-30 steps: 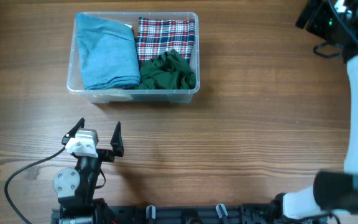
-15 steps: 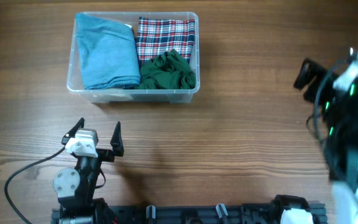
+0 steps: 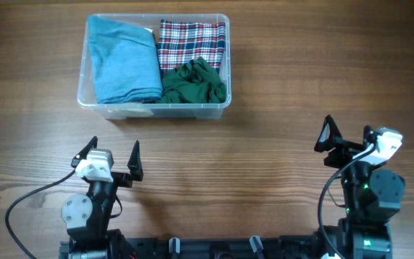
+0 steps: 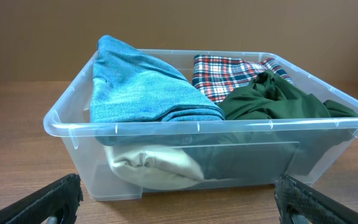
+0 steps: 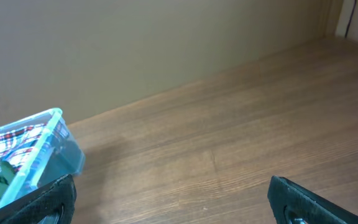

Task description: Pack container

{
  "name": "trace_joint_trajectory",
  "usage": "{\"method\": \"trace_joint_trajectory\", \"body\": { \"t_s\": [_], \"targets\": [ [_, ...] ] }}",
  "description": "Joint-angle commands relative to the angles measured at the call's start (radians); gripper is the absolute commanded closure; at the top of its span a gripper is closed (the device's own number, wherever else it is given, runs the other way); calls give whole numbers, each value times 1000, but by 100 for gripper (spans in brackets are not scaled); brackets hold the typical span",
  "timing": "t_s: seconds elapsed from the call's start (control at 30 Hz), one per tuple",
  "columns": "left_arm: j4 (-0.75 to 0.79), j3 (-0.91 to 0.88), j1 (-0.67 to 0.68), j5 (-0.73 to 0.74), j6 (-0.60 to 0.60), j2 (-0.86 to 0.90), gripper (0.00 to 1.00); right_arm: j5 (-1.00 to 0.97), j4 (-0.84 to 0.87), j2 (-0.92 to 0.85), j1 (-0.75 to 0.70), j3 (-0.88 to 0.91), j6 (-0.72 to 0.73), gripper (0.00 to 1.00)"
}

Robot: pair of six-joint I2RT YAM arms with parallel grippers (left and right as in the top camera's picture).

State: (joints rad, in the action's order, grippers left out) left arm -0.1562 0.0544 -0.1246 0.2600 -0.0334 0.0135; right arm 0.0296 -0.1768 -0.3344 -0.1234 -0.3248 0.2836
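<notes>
left arm (image 3: 92,198) folded low, jaws wide apart, empty | right arm (image 3: 369,191) same | container (image 3: 192,111) well ahead

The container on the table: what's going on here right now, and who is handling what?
Nothing is being handled at this moment. The clear container sits toward the far side of the table, holding a folded blue cloth, a plaid cloth and a crumpled green cloth, with something cream underneath. The left gripper and right gripper are open near the front edge, apart from the container and empty.
</notes>
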Motion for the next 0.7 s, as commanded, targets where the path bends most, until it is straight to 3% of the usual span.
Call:
{"method": "trace_joint_trajectory", "body": {
  "t_s": [0.0,0.1,0.2,0.67],
  "targets": [
    [3,-7,5,2,-15,-11,0,68,114,53,2,82,-80,0],
    [3,-7,5,2,-15,-11,0,141,237,81,2,149,-182,1],
    [3,-7,5,1,-15,-11,0,149,330,111,2,211,-176,0],
    [3,-7,5,2,-15,-11,0,178,404,211,2,302,-175,0]
  ]
}}
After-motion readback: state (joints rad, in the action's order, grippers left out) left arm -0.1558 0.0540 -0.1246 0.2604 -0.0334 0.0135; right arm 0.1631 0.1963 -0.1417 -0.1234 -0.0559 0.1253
